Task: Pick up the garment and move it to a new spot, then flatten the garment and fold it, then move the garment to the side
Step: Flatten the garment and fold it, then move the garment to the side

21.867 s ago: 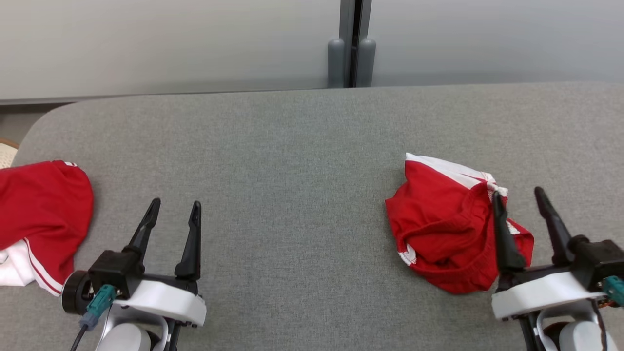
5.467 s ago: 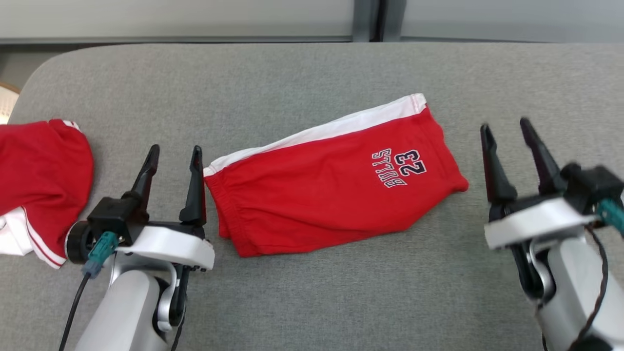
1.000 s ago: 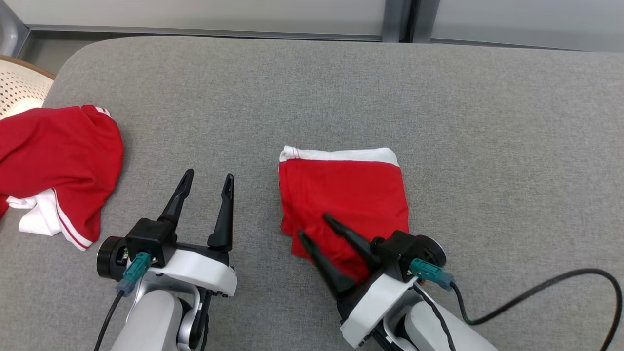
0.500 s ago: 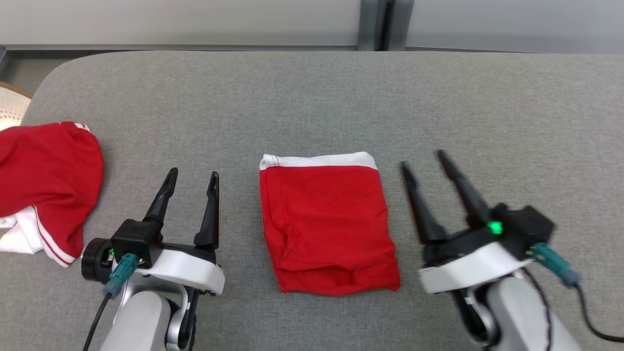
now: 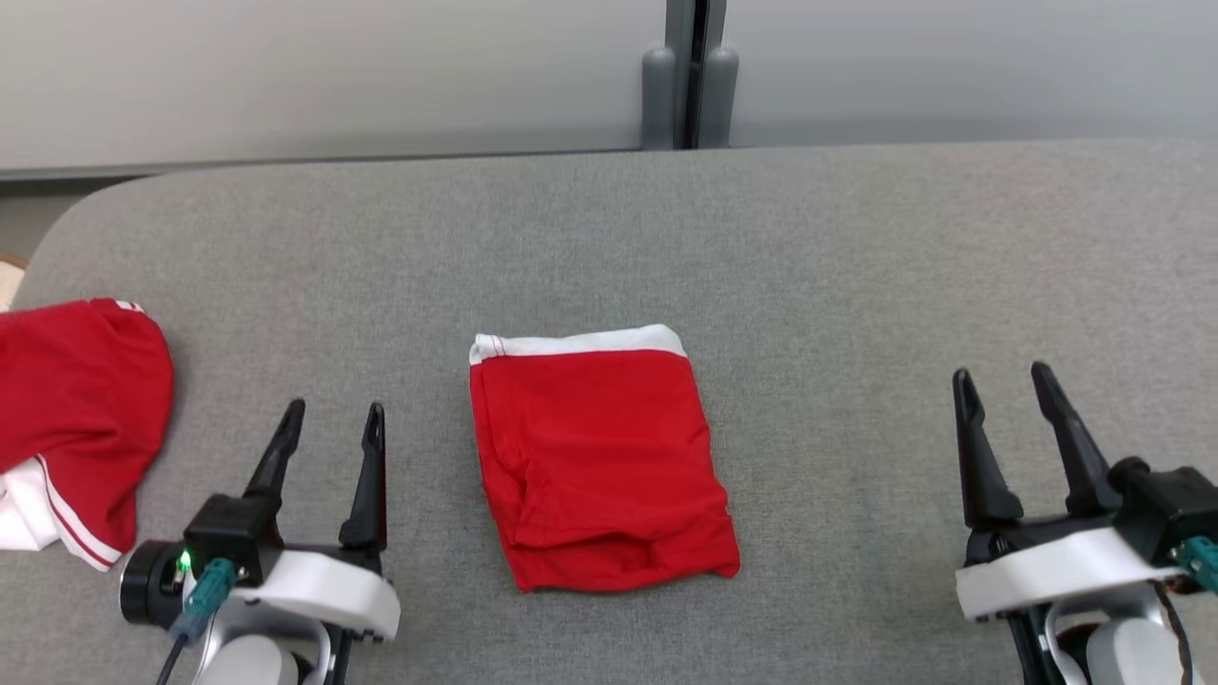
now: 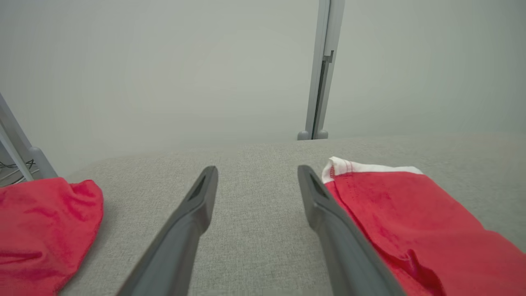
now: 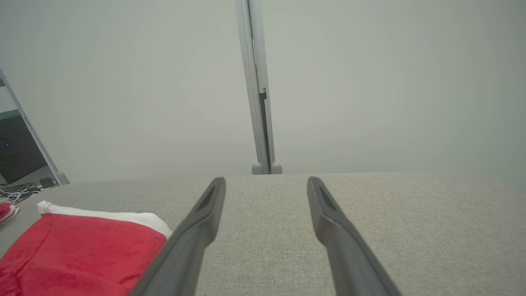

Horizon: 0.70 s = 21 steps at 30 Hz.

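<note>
1. Red cloth, folded into a compact rectangle: the garment point(image 5: 599, 466) lies flat on the grey fabric surface point(image 5: 856, 266), near the middle of the head view.
2. Its long axis runs 12 to 6 o'clock, with the white band point(image 5: 580, 342) at the 12 o'clock end and the looser, layered edge at 6 o'clock.
3. The left gripper point(image 5: 336, 407) has its jaws spread wide and holds nothing. The garment sits near it, at its 3 o'clock.
4. The right gripper point(image 5: 1000, 373) is equally wide and empty. The garment lies at its 9 o'clock, well apart.
5. Folding looks done, so the shift to the side is probably what remains. The left arm is the nearer one and would meet a long edge first. A pinch there must catch every layer, or the fold may slip open.
6. A second red garment point(image 5: 76, 400) lies at the 9 o'clock edge of the head view, so a move that way would crowd it.
</note>
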Motion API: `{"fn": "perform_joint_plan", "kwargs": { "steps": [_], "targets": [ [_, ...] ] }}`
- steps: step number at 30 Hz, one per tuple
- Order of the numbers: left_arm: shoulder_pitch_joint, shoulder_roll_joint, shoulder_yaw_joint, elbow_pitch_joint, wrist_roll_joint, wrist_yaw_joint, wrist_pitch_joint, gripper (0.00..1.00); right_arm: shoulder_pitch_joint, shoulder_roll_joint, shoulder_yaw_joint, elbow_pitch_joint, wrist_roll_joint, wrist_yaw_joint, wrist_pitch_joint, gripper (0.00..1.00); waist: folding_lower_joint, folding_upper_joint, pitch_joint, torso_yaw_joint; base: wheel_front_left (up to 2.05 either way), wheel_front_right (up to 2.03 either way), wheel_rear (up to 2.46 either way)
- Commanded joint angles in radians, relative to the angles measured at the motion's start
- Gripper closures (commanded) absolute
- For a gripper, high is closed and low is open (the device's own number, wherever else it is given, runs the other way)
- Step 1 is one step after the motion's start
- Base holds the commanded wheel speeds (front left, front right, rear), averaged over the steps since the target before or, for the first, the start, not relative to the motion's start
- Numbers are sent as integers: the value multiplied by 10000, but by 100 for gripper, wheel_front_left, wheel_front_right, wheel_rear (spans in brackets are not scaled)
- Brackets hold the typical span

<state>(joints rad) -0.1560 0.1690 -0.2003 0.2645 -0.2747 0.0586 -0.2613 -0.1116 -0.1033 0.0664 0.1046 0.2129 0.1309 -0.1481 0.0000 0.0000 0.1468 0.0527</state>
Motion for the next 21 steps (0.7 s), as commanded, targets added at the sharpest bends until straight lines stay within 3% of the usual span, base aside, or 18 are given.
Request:
{"fn": "perform_joint_plan", "kwargs": {
  "steps": [1,11,21],
  "targets": [
    [236,71,8,17,-41,71,-3,0,214,17,-59,-47,1,-4,77,0,0,0,-319,-87,0,0,0],
    [1243,285,-77,-59,-144,156,214,0,1321,45,-110,-216,-38,-4,641,0,0,0,-1497,-143,0,0,0],
    [1616,348,-124,-154,-255,221,309,0,2033,15,-337,-632,-40,-4,1046,0,0,0,-1913,-8,0,0,0]
  ]
}}
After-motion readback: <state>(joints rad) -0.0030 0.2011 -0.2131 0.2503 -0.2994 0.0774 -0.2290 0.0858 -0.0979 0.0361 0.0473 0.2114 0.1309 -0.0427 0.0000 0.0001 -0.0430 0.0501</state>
